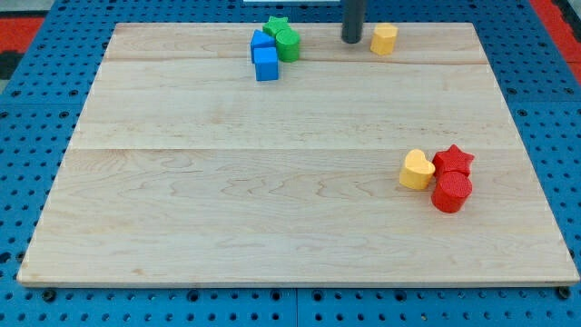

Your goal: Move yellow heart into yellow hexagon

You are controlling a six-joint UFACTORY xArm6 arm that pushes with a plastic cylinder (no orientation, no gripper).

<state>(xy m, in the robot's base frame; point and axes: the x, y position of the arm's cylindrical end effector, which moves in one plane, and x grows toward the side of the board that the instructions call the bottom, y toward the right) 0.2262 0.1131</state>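
The yellow heart (pixel 417 170) lies at the view's right, below the middle, touching a red star (pixel 453 161) on its right. The yellow hexagon (pixel 384 39) sits near the view's top edge, right of centre. My tip (pixel 351 40) is the lower end of a dark rod coming down from the view's top. It stands just left of the yellow hexagon, with a small gap between them. The tip is far from the yellow heart, up the board from it.
A red cylinder-like block (pixel 451 193) sits just below the red star. At the view's top, left of the tip, a green star (pixel 276 24), a green round block (pixel 288 44), a blue triangular block and a blue cube (pixel 265 62) cluster together. The wooden board (pixel 272 209) lies on a blue pegboard.
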